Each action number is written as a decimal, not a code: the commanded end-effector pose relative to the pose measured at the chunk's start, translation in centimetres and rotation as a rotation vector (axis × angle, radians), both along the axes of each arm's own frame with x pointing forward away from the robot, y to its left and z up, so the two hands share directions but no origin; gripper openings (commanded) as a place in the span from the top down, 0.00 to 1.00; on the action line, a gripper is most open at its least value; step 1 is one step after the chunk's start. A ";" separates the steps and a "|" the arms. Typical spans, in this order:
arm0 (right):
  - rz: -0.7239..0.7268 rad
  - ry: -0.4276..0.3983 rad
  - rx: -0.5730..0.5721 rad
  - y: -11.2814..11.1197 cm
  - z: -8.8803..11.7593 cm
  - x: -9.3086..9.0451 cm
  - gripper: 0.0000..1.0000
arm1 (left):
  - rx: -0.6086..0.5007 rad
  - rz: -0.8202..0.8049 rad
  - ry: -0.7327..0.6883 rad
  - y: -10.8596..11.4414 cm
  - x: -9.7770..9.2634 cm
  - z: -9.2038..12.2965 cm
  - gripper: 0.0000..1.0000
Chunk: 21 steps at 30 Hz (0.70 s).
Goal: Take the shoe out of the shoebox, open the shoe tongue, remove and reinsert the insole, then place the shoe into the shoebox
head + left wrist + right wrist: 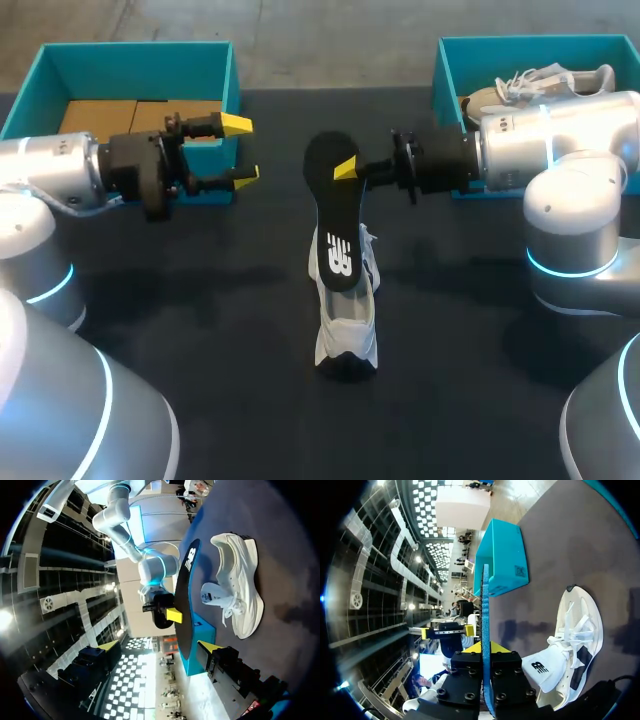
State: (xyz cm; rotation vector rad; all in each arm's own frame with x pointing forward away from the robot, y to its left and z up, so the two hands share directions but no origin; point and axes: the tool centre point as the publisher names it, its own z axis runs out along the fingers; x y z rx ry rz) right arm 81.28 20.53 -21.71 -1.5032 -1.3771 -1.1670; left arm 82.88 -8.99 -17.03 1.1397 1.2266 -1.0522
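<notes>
Two teal boxes sit at the table's (pixel 200 330) far edge. The left box (pixel 130 58) holds brown cardboard (pixel 110 115), and the right box (pixel 448 70) holds a pale shoe (pixel 540 82). Between them, at the middle of the dark table, a white shoe (pixel 347 335) stands on its sole, well apart from both boxes, with bare table on either side and towards the near edge. The right gripper (pixel 345 168) comes in level from the right box's side and pinches the black insole (pixel 330 215) near its far end. The insole is held roughly flat above the shoe's opening, and whether its near end touches the shoe cannot be made out. In the right wrist view the insole (pixel 485 620) runs edge-on between the right gripper's (pixel 485 647) two fingers, with the shoe (pixel 575 645) below it and the left box (pixel 502 555) ahead. The left gripper (pixel 242 150) hovers just in front of the left box's near corner with its fingers spread wide and nothing between them, a clear gap away from the insole. From the left wrist view, the insole (pixel 182 610) and the right gripper (pixel 172 615) lie straight ahead of the spread fingers. The shoe (pixel 240 580) is below, its tongue raised.
</notes>
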 end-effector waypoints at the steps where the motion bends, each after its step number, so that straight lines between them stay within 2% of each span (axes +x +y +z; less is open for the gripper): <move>1: -0.002 -0.001 -0.001 0.1 0.0 -0.1 1.00 | -0.003 -0.015 0.014 -1.1 0.8 -1.3 0.00; 17: 0.025 -0.051 0.081 1.7 1.7 -0.6 1.00 | -0.036 -0.038 0.020 -2.8 0.5 -2.2 0.00; 18: 0.025 -0.045 0.083 1.9 1.6 -0.6 1.00 | -0.040 -0.037 0.017 -2.9 0.4 -2.2 0.05; 21: 0.010 -0.029 0.089 2.2 1.3 -0.6 1.00 | -0.048 -0.037 0.009 -3.2 0.3 -2.0 0.09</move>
